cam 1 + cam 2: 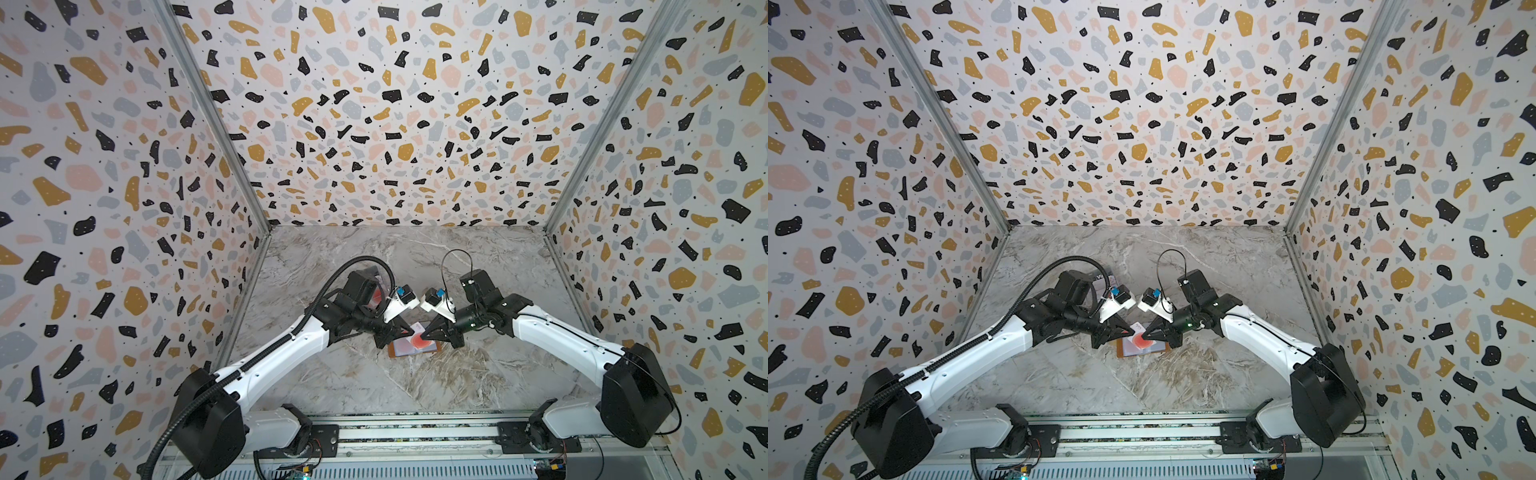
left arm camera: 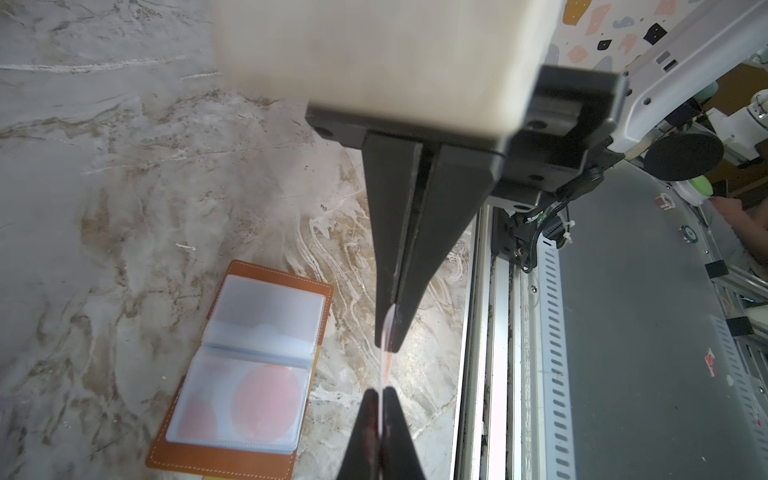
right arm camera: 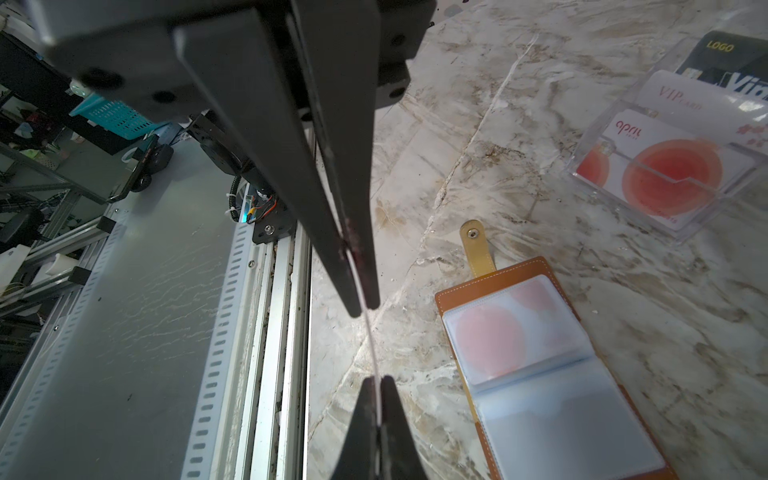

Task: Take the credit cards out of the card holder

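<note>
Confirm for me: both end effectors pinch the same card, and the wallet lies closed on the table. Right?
No, the wallet lies open on the table, sleeves up, as the left wrist view shows. The left end effector and right end effector do pinch the same card.

card holder (image 2: 216, 459) — tan stitched leather | sleeves (image 2: 270, 307): clear glossy plastic | table (image 2: 124, 187) — marble-look, perhaps smooth
</note>
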Available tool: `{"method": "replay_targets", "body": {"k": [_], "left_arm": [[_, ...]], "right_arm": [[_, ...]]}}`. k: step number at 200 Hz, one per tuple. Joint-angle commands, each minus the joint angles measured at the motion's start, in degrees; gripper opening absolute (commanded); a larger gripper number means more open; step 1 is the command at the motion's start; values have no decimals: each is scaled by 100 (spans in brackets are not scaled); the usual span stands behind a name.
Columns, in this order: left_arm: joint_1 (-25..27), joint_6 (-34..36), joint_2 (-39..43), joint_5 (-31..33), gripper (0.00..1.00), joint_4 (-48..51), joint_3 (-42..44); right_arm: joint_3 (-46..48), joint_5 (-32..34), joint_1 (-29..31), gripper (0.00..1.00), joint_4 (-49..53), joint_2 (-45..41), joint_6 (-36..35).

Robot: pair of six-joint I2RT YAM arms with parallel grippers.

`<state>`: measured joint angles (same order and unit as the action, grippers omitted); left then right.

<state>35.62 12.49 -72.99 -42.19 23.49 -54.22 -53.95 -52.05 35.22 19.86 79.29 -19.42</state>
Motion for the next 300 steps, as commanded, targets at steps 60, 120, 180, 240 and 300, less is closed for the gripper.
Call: {"method": "replay_targets", "body": {"k": [60,120,180,240,300], "left_arm": [[-223,-913,422,-589,0,-1403,280],[-512,-3429,880,99,0,-4952,1392],[-503,-5096,927,731,0,-7769,2536],[-503,-5545,955,788,0,-8735,2965],[-503,-5837,897,808,0,-9248,3226]], "right_arm": [[257,-515,-832,65,-1019,-598,1093],[2009,-1337,-1265,72,-5390,-1334,3977],[2855,-402,-978,56,-9914,-315,6665],[2120,-144,-381,48,-11139,739,7337],[1883,54,-299,25,-12629,1589,8333]]}}
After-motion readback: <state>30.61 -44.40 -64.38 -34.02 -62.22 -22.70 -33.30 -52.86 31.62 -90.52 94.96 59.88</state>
